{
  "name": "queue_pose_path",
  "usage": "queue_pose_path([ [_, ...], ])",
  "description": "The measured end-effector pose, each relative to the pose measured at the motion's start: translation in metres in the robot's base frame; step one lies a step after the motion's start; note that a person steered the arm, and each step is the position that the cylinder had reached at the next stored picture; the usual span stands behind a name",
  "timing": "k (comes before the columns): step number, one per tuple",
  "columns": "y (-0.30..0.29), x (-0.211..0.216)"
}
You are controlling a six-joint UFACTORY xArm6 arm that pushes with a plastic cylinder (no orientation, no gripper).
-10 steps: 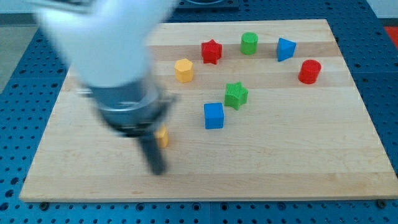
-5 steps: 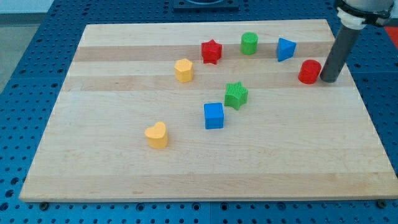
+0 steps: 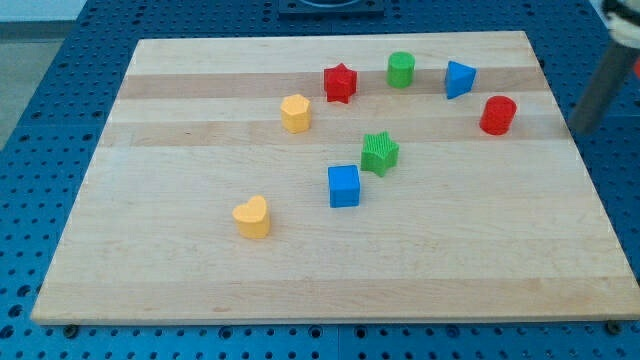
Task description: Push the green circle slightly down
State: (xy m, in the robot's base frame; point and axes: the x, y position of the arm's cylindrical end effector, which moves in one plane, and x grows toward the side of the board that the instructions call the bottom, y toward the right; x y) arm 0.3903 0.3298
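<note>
The green circle stands near the view's top edge of the wooden board, between the red star on its left and the blue triangle on its right. My rod is blurred at the view's right edge, and my tip sits near the board's right edge, to the right of the red cylinder and far right of the green circle.
A yellow hexagon lies left of the red star. A green star and a blue cube sit near the middle. A yellow heart lies toward the view's lower left.
My rod swept from the view's lower left across to the right, paused beside the red cylinder, and has now moved further right to the board's edge. No block has moved.
</note>
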Motion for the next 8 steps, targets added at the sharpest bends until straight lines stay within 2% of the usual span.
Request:
queue_pose_path([
  [2, 0.015, 0.0],
  [4, -0.077, -0.119],
  [5, -0.142, -0.157],
  [6, -0.207, -0.149],
  [7, -0.203, -0.132],
  [8, -0.216, -0.16],
])
